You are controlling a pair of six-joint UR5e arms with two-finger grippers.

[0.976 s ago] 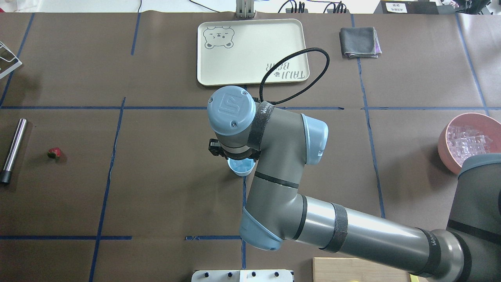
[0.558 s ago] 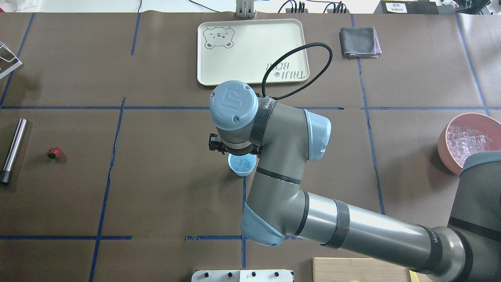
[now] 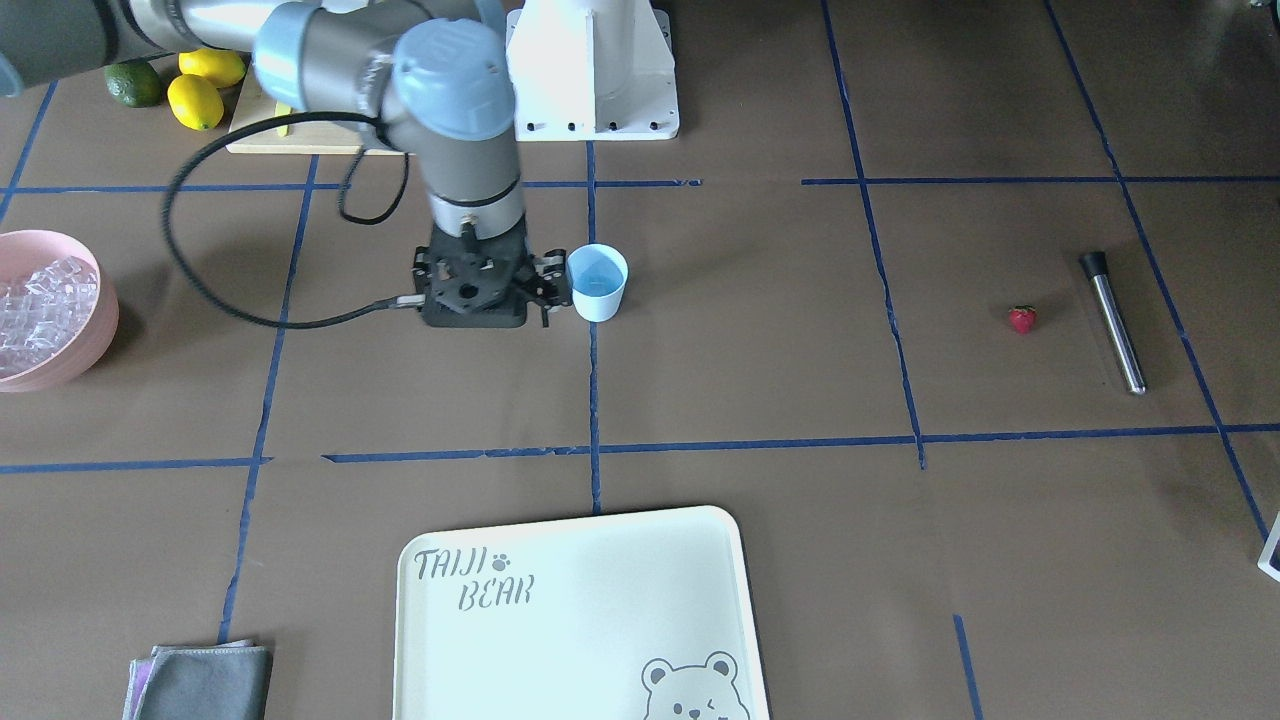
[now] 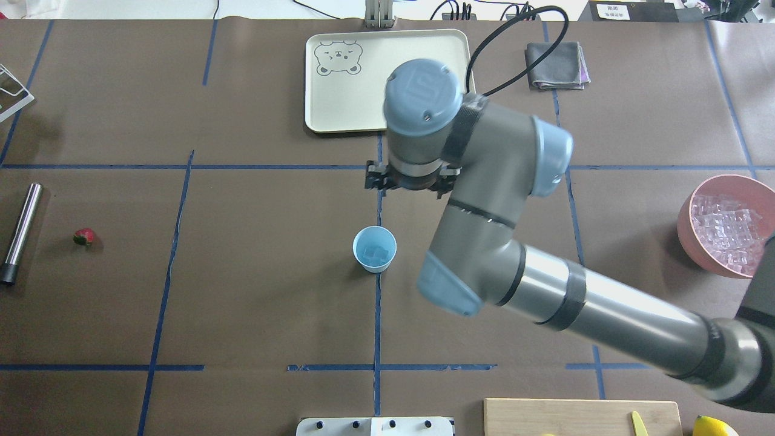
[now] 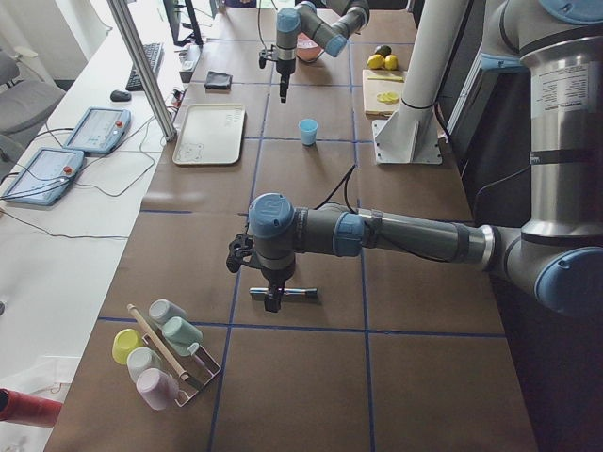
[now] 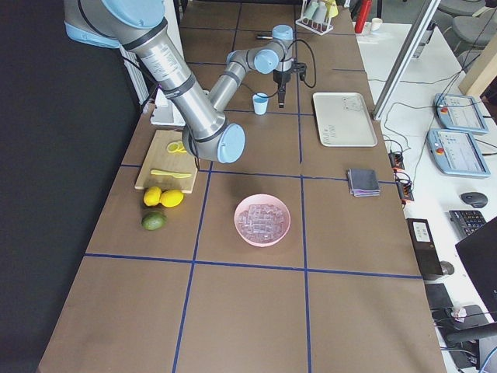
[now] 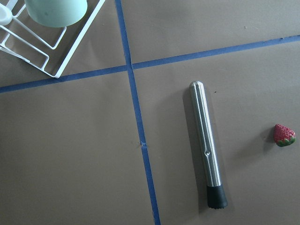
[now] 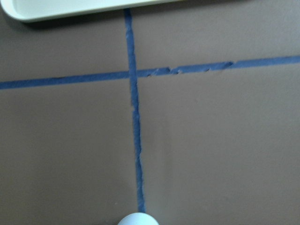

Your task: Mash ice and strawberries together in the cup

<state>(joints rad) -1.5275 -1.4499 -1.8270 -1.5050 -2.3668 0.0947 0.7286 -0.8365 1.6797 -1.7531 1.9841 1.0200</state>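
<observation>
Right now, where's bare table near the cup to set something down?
Widest bare patch: between the cup and the strawberry. Crowded: right arm hangs over the stretch from cup to pink bowl; strawberry and metal rod sit close together.

Right wrist view's lower edge cuts off the cup (image 8: 138, 219).

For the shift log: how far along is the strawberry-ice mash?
Done: ice lies in the cup. In hand: the left tool hangs over the metal muddler; nothing shows gripped. Left: the strawberry lies on the table beside it, not in the cup, and no mashing shows.
</observation>
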